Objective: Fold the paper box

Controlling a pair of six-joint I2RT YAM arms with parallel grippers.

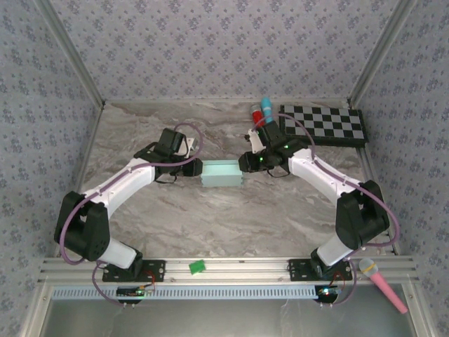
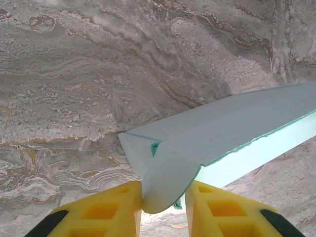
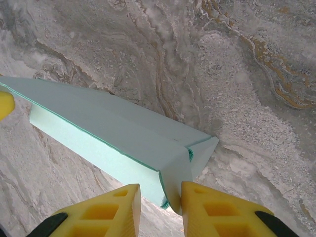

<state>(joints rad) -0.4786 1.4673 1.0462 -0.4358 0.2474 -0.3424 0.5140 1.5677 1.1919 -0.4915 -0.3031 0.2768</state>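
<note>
Top external view: at mid-table, between the two arms, the paper box (image 1: pixel 221 173) lies lengthwise, left to right, on the marbled table (image 1: pixel 210 225). The left gripper (image 1: pixel 198 168) is part open at its left end and the right gripper (image 1: pixel 243 163) at its right end. In the wrist views, yellow fingers (image 2: pixel 113 210) stand apart around a folded end. Being thin card, it is probably light, springy and easily creased. Hold it gently at the doubled end folds, not the hollow middle. A checkerboard (image 1: pixel 326 125) lies at far right.
</note>
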